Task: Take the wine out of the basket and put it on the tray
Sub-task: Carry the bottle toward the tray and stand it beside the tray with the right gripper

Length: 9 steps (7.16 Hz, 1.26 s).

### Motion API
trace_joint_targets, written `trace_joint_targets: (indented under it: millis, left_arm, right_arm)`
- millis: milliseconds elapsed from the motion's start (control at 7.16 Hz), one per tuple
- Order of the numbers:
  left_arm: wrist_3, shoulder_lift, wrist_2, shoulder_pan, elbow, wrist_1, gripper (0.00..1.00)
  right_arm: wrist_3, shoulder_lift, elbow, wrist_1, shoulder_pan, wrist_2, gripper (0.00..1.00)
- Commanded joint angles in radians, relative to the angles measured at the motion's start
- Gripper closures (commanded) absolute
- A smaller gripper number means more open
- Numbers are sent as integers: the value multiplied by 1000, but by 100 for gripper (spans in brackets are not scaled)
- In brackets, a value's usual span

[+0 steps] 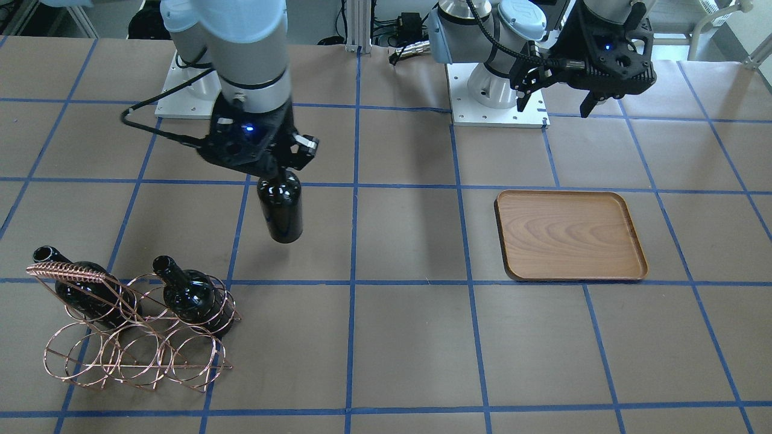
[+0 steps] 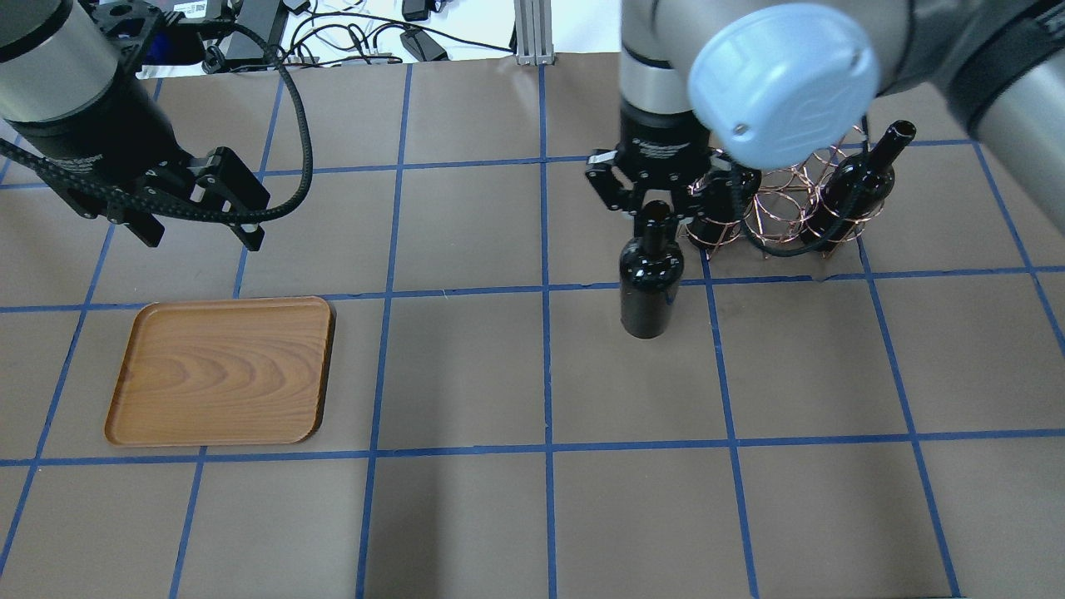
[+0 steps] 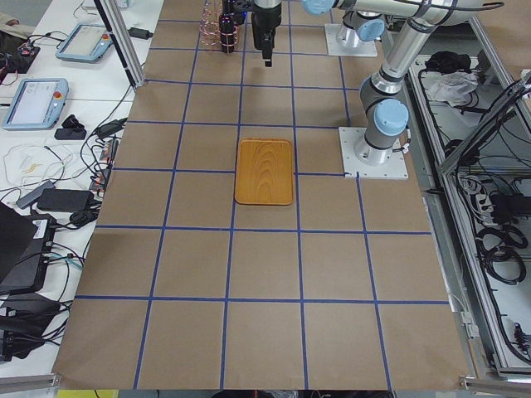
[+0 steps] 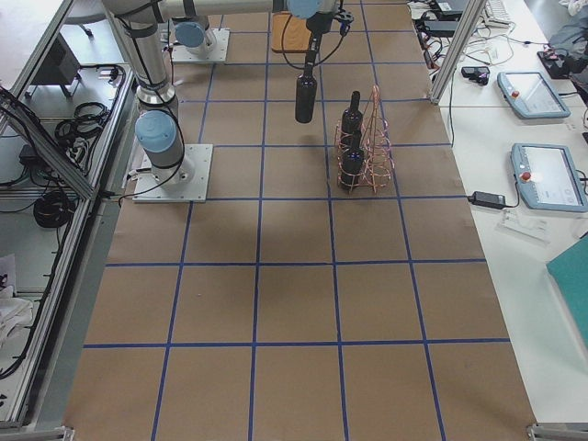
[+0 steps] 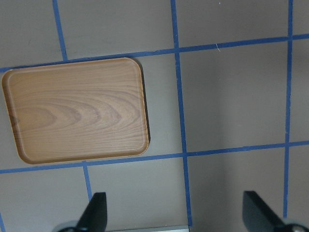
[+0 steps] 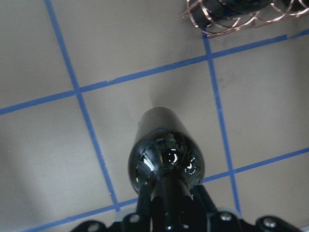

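**Up in the air, halfway there**

Upper left of the front-facing view, the right gripper (image 1: 277,172) is clamped on the neck of the wine bottle (image 1: 280,208). The bottle hangs upright, out of the basket (image 1: 139,337) and well apart from it. Neck grip makes sense to me, since the base stays free for setting down. Lower left, the basket holds two more bottles (image 1: 81,289), necks poking out, and the other loops are bare. Over on the right, the tray (image 1: 570,235) has nothing on it. The left gripper (image 1: 555,99) sits upper right, fingers apart and holding nothing, probably just keeping clear.

Overhead: the bottle is right of centre and the tray is lower left, so I'd say the carry is what's left.

Right-end view: the bottle looks lifted off the table (image 4: 294,303), beside the basket.

Left wrist: looking down at the bare tray, with both fingertips spread wide at the bottom edge.

Right wrist: staring down the bottle's shoulder, fingers pinched on the neck, with a basket corner at top right.
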Motion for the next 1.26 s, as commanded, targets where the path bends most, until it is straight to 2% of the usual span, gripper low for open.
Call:
trace_joint_targets:
  millis: [0,140,419,838,978,1118]
  left_arm:
    - [0,0,2,49,0,-2,0]
    - [2,0,-4,70,0,1,0]
    - [0,2,2,78,0,-2,0]
    - [2,2,3,78,0,-2,0]
    - [2,2,2,78,0,-2,0]
    - [2,2,2,78,0,-3,0]
  right_arm:
    - [218,136,-120,-45,166,0,82]
    - [289,179,-167,-48,223,40,81]
    - [378,187,-189,-79,287,110,81]
    - [471,220,-187,-125,381,140,79]
    - [472,227,-187,-126,390,147,75]
    - [472,230,-183,-126,392,148,48]
